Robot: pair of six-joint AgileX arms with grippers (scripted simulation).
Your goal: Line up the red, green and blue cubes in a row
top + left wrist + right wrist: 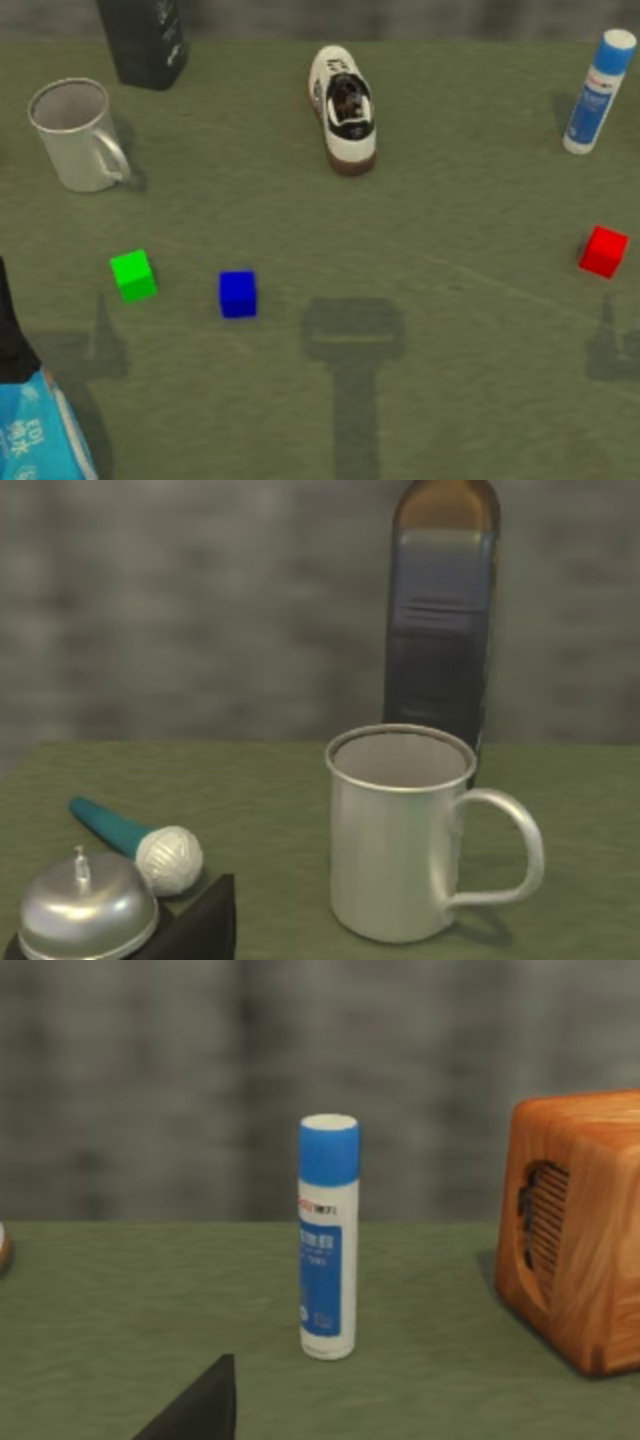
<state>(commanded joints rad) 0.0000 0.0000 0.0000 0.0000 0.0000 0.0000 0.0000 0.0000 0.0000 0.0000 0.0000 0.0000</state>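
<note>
Nearest on the counter point(430, 300), the blue cube point(238, 294) and green cube point(133, 275) sit left, the red cube point(604, 251) far right (none gathered, seemingly), so fetching red comes next; neither claw's spread shows.

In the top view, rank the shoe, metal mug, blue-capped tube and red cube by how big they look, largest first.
1. Metal mug and shoe: too close to separate.
2. Blue-capped tube.
3. Red cube, clearly smallest.
</note>
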